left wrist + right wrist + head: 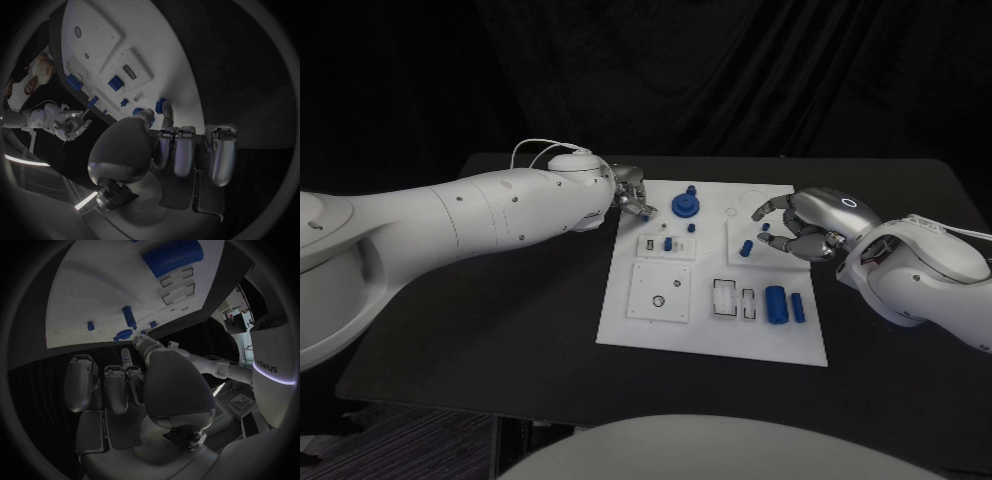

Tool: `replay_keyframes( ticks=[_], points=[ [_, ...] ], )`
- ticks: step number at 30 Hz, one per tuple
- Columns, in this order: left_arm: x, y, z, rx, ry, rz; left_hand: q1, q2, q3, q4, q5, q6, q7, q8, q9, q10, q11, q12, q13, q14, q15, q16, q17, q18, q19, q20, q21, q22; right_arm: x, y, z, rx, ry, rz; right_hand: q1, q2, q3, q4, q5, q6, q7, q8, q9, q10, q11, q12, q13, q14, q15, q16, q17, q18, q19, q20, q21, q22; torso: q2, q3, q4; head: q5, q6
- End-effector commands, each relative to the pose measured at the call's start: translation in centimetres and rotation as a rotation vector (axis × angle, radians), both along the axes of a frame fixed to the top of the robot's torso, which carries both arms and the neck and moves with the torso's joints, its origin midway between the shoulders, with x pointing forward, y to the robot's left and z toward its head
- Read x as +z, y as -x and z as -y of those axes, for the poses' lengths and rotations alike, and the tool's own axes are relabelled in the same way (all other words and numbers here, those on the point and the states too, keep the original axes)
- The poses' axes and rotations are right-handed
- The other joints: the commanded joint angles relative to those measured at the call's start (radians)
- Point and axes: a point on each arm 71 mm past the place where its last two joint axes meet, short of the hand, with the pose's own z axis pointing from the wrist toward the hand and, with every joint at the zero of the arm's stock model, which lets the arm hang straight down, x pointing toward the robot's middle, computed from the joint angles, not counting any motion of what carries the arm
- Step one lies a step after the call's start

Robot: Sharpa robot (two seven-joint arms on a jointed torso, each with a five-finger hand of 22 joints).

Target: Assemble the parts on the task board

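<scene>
Parts are seen lying on the task board, one seemingly gripped. The right hand hovers over a small blue piece, fingers curled, empty; the left hand, seemingly holding a small blue piece, fingers curled, waits beside the blue knob. A pinch seems required next.

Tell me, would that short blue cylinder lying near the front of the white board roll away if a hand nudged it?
Probably. The blue cylinder lies on its side on the task board, so a sideways push would likely roll it. It looks rigid and smooth, so possibly slippery. A thinner blue piece beside it might stop it.
</scene>
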Motion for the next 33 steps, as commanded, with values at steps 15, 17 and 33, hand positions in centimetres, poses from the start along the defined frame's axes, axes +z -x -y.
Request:
replay_keyframes(
  ticks=[15,17,33],
  points=[
    [-0.25,0.10,0.24,-0.005,-0.008,-0.014,0.096,-0.038,0.166,-0.046,0.013,0.007,-0.007,-0.022,0.018,0.104,-0.009,0.004,0.263,0.106,-0.010,0.003,0.263,-0.008,0.094,-0.012,-0.001,0.255,-0.06,0.08,0.04,-0.004,0.004,-0.006,0.007,0.006,0.006,-0.001,0.003,0.006,-0.001,-0.003,-0.001,0.007,0.002,-0.004,0.138,0.077,0.001,-0.001,0.185,0.010,-0.003,0.004,0.001,0.187,-0.001,-0.0002,0.0004,0.001,0.000],
    [-0.25,0.12,0.26,-0.010,-0.004,-0.013,0.100,-0.051,0.203,-0.056,0.013,0.009,-0.008,-0.023,0.023,0.104,-0.009,0.004,0.263,0.106,-0.010,0.003,0.263,-0.007,0.094,-0.013,-0.002,0.255,-0.06,0.08,0.05,-0.005,0.004,-0.006,0.007,0.007,0.006,-0.001,0.003,0.006,-0.001,-0.003,-0.001,0.006,0.002,-0.005,0.137,0.076,0.001,-0.003,0.183,0.010,-0.003,0.004,0.000,0.187,-0.001,0.0002,0.0004,0.001,0.000],
    [-0.22,0.57,-0.28,0.026,0.132,-0.053,0.061,-0.146,0.446,-0.154,0.102,0.026,-0.006,-0.015,0.061,0.104,-0.009,0.004,0.263,0.106,-0.010,0.003,0.263,-0.006,0.092,-0.012,-0.006,0.253,-0.10,0.09,0.20,-0.011,0.008,-0.011,0.006,0.007,0.006,-0.002,0.003,0.007,-0.001,-0.003,-0.002,0.005,0.002,-0.005,0.136,0.076,0.001,-0.003,0.182,0.010,-0.004,0.004,-0.002,0.186,-0.001,0.0001,0.0014,0.004,0.000]
  ],
)
